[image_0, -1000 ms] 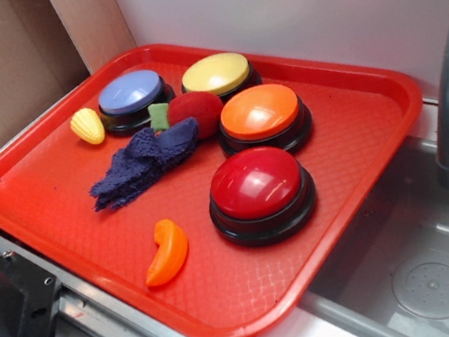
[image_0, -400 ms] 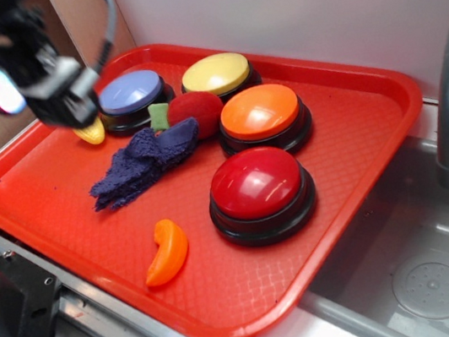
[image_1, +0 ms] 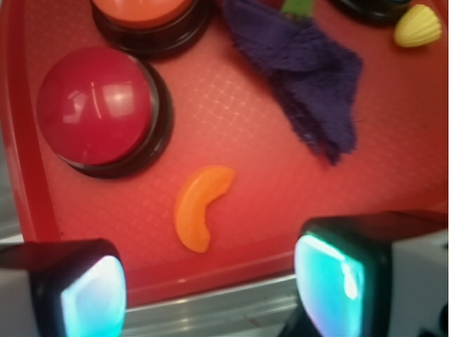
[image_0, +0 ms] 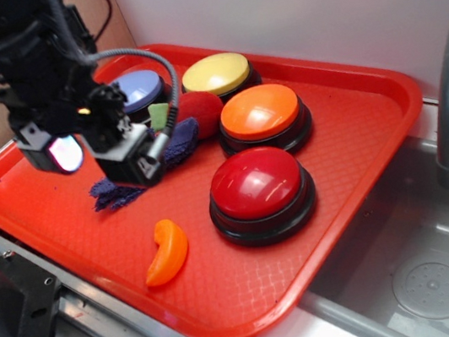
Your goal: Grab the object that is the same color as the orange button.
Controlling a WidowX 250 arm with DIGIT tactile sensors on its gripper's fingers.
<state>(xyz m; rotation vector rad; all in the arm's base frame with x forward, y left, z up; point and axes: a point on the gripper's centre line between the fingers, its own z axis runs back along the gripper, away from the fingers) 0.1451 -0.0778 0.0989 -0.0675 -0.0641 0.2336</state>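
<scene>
- Tool (image_1: 210, 295) hangs over the tray's near edge, its two glowing pads (image_1: 91, 298) spread wide apart with nothing between them.
- The orange crescent (image_1: 201, 206) lies flat on the red tray (image_1: 21, 182), just beyond the gap between the pads, untouched.
- In the exterior view the crescent (image_0: 166, 251) sits near the tray's front rim, below and right of the tool (image_0: 98, 150), apart from it.
- Its long axis runs from a blunt near end up to a tip curling away from the red button (image_1: 95, 105); the hollow side faces the purple cloth (image_1: 309, 84).
- Red button stands close beside it; the cloth lies farther off. Nothing sits between tool and crescent.
- Farther back: the orange button (image_0: 260, 111), a yellow button (image_0: 215, 73), a blue button (image_0: 136, 87) half hidden by the arm, and a yellow corn toy (image_1: 417, 27).
</scene>
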